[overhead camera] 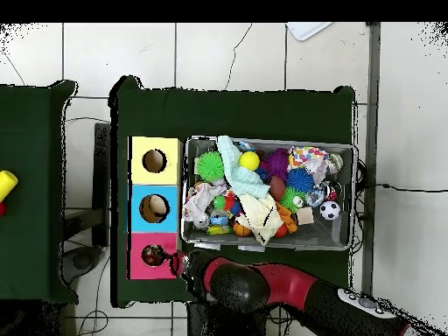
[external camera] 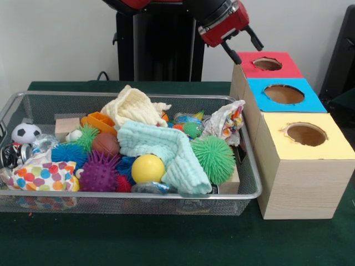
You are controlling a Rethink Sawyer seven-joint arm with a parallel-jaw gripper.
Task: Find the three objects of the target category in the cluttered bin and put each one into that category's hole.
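Gripper positioned beside red-ringed hole

The gripper (external camera: 243, 45) is seen released and empty, just beside the hole (external camera: 267, 64); the cluttered bin (external camera: 22, 101) lies below, toward the camera.

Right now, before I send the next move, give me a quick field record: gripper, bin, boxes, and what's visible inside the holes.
gripper: open, empty, raised beside the red box
wire mesh bin: on the green table, heaped with clutter
bin contents: green spiky ball, yellow ball, purple spiky ball, soccer ball, mint cloth, cream cloth
boxes: red, blue, yellow in a row beside the bin
red-ringed hole: something dark inside
blue-ringed hole: pale object inside
yellow-ringed hole: looks empty
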